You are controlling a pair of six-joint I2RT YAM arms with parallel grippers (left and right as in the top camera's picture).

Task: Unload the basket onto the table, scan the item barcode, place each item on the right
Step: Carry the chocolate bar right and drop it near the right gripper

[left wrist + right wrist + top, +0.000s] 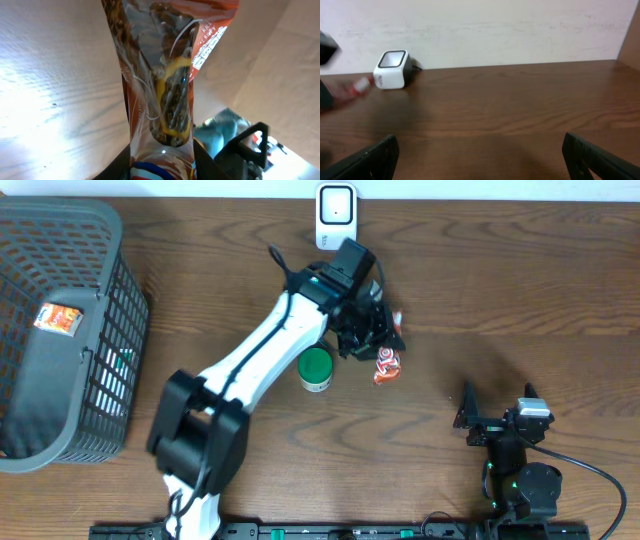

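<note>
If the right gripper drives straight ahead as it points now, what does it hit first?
Looks free: right gripper faces bare table up to the back wall. The scanner sits well left of that line, as far as this view shows.

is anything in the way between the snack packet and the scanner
Nothing visible stands between the snack packet in the left end effector and the scanner; the green-lidded tub sits off that line.
</note>
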